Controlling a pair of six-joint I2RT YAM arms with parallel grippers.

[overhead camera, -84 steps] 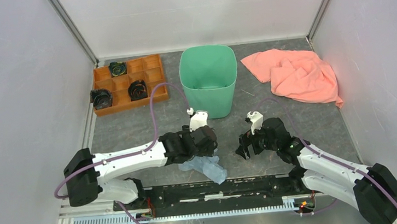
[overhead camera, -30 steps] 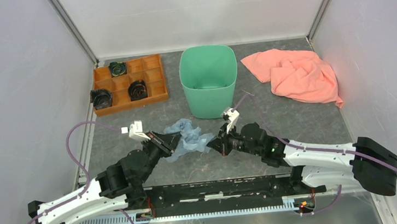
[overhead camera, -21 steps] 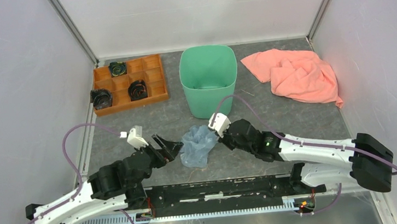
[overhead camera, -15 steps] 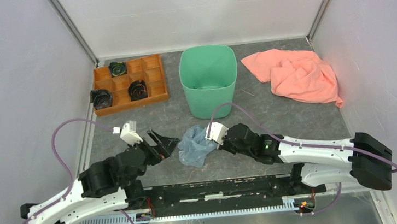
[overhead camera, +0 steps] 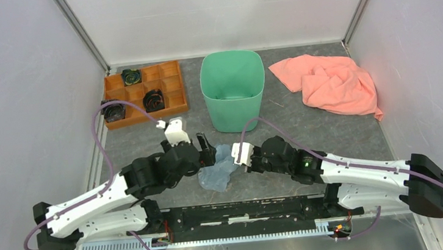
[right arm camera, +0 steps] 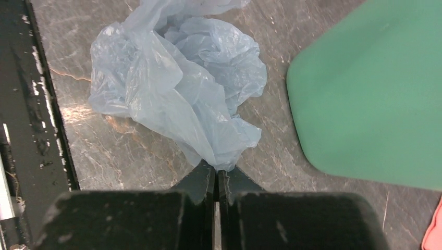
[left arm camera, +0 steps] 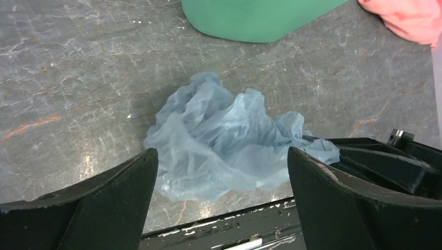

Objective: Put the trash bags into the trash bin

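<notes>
1. Trash bag [overhead camera: 216,173], on my overhead camera: a crumpled pale blue-grey wad on the grey bench [overhead camera: 305,123]. It lies just in front of the mint-green trash bin [overhead camera: 232,93], outside it, between the two arms. The left fingers [overhead camera: 206,153] sit at its left edge and the right fingers [overhead camera: 237,163] at its right. Only this view gives me the bin's open rim, the orange tray [overhead camera: 143,99] with dark round parts at far left, and the whole salmon-pink cloth [overhead camera: 331,84] at far right. I cannot judge the finger gaps from here.
2. Left wrist camera: my left fingers are spread wide and grip nothing, with the bag lying between and beyond them. The film is thin, translucent and creased into many folds. The bin's lower wall shows at the top, and the right arm's black fingers reach the bag's right end.
3. Right wrist camera: the right fingers are pressed together, pinching a corner of the bag, and the rest fans away over the bench. The bin's side fills the right, and the black base rail [right arm camera: 21,104] runs down the left.
</notes>
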